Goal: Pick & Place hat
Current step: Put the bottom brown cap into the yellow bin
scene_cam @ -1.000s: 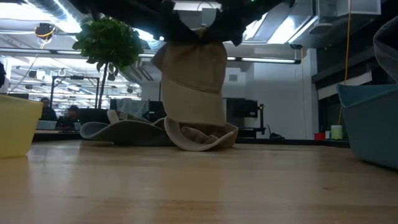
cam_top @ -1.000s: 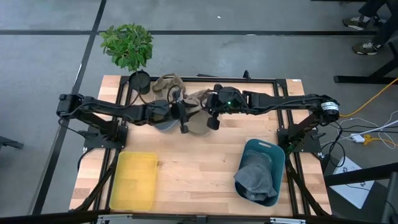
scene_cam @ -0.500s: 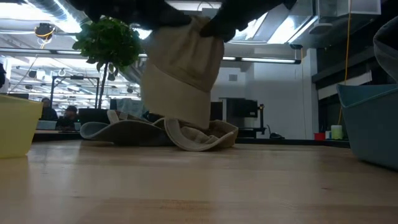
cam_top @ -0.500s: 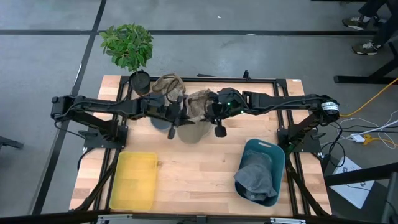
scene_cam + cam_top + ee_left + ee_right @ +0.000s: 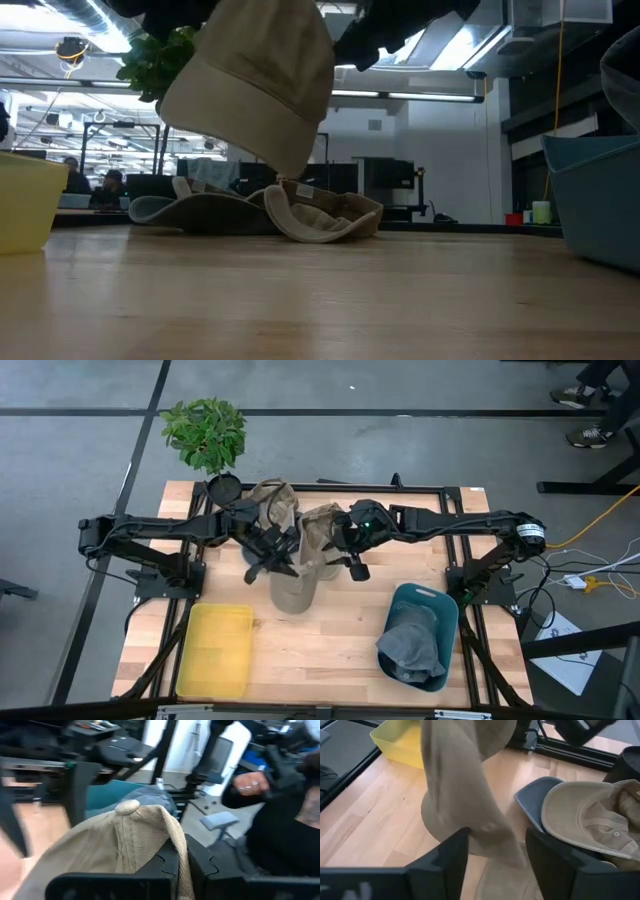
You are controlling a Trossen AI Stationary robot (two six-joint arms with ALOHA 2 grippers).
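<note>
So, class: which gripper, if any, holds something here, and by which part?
The left gripper holds the tan cap by its crown; the right gripper is open.

Plain tan ribbed-fabric cap (image 5: 295,570) clamped in the dark left end effector (image 5: 272,556). Beyond it, solid yellow plastic bin (image 5: 215,650) and teal plastic bin (image 5: 425,620) with grey cloth hat (image 5: 408,648). Pale blond wooden bench (image 5: 320,640) beneath.

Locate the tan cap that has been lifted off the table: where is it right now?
In the high view the tan cap hangs mid-table, clamped in the left gripper, just in front of the pile of caps and beside the open right gripper.
</note>
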